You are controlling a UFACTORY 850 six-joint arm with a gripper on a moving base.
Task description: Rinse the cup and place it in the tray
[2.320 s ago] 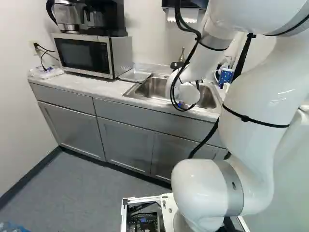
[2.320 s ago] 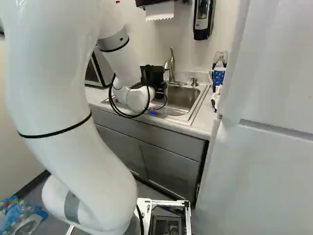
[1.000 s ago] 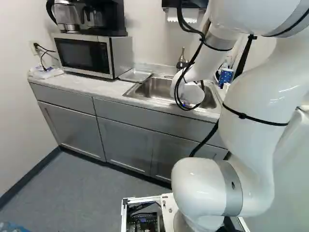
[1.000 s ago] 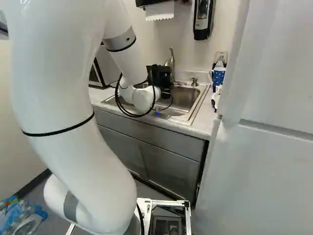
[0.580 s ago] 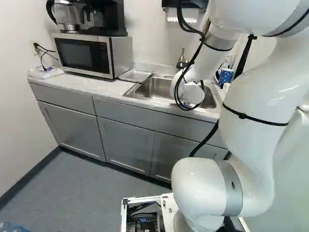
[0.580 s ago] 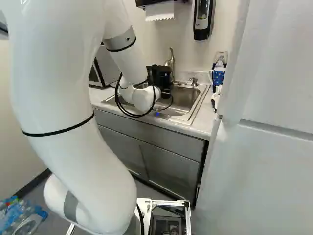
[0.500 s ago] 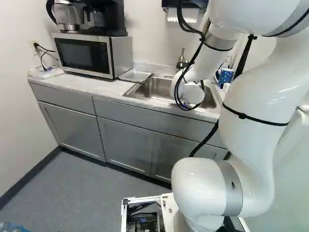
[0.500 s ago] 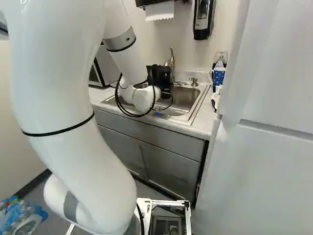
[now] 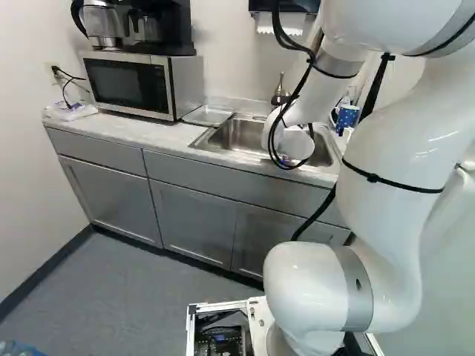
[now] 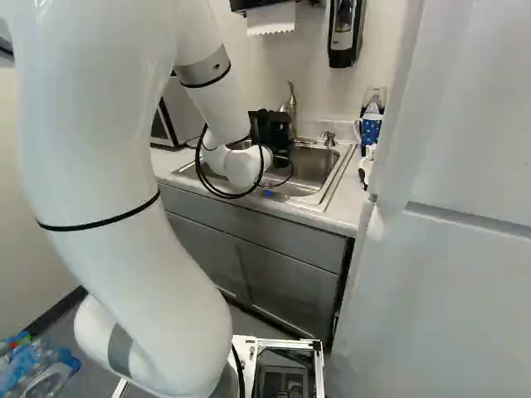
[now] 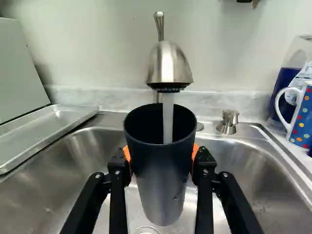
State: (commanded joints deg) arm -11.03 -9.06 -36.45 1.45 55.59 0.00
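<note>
- My pincer is closed around the dark cup, one orange pad against each side, and the cup sits mouth up over the sink.
- Just ahead of and above the pincer, the faucet is running; its stream drops straight into the cup's mouth.
- I'd call this the middle of the job: cup gripped and under water, rinse in progress. By my reckoning, emptying the cup, turning off the water and setting the cup down are left.
- The flat metal tray, well to one side of the pincer beside the sink, looks like the goal.
- I can't see the water level inside the cup. The drain below is cut off, and neither base view lets me see inside the cup.
</note>
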